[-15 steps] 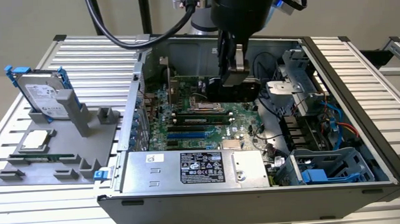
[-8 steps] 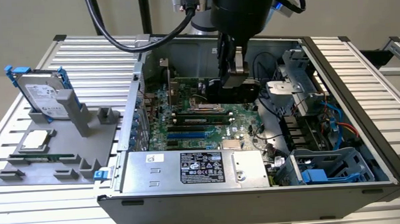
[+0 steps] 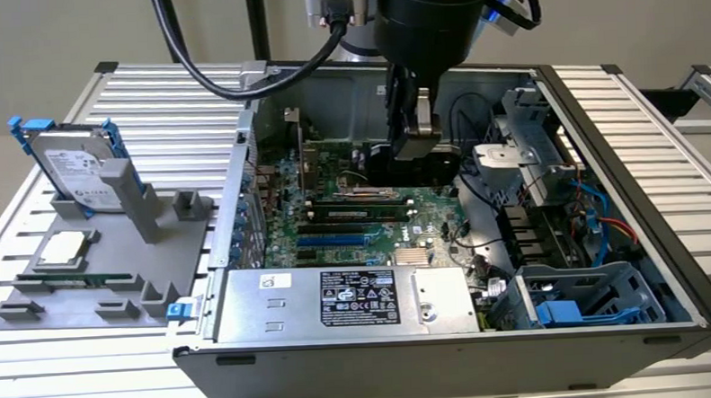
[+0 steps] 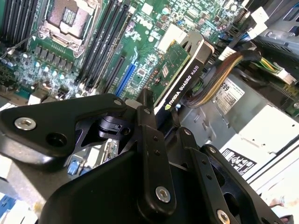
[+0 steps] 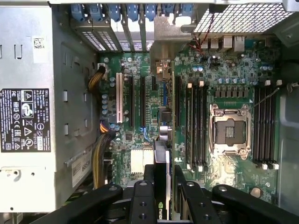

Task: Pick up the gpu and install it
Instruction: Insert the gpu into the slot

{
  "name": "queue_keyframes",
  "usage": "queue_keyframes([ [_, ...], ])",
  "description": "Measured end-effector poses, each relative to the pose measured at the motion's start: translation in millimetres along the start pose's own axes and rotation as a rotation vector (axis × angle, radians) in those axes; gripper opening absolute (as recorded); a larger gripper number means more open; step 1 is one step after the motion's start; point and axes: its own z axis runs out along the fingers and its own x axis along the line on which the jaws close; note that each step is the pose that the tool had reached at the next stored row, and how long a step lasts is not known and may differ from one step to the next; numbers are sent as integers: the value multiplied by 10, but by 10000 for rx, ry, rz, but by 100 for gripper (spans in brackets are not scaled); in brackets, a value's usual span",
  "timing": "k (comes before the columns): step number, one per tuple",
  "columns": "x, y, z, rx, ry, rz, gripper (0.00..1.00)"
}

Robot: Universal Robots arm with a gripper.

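- While the arm reaches down into the open computer case (image 3: 646, 267), the tool (image 4: 161, 119) is clamped on the gpu (image 4: 180, 70), its black fingers (image 4: 148, 122) pressed against the card's two faces.
- Pick-up looks done to me: the card is off the bench (image 3: 124, 110) and inside the case, held on edge above the motherboard (image 3: 369, 221).
- In the first wrist view the gpu (image 5: 161, 154) runs lengthwise along the row of expansion slots (image 5: 142, 100), close to the blue one (image 5: 164, 95). It seems roughly lined up, but I would not call it seated.
- What is left, as far as I can judge, is the seating itself; the card's lower edge looks clear of the board in the second wrist view.
- Out on the grey fixture (image 3: 106, 255) the hard drive (image 3: 78, 171) with blue rails stands upright, and a processor (image 3: 67, 250) lies flat beside it, both well apart from the tool.
- Hard to make out: the card's silver end bracket, and whether it meets the rear opening of the case.
- In the exterior view the arm's wrist (image 3: 432, 16) and the tool (image 3: 415, 129) cover most of the card, so its height above the slots cannot be read there.
- The contact edge of the card is hidden behind the fingers in both wrist views.
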Motion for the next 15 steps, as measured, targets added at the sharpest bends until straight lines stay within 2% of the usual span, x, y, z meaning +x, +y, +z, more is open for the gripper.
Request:
queue_keyframes([
  [15,1,-1,64,0,0,0,0],
])
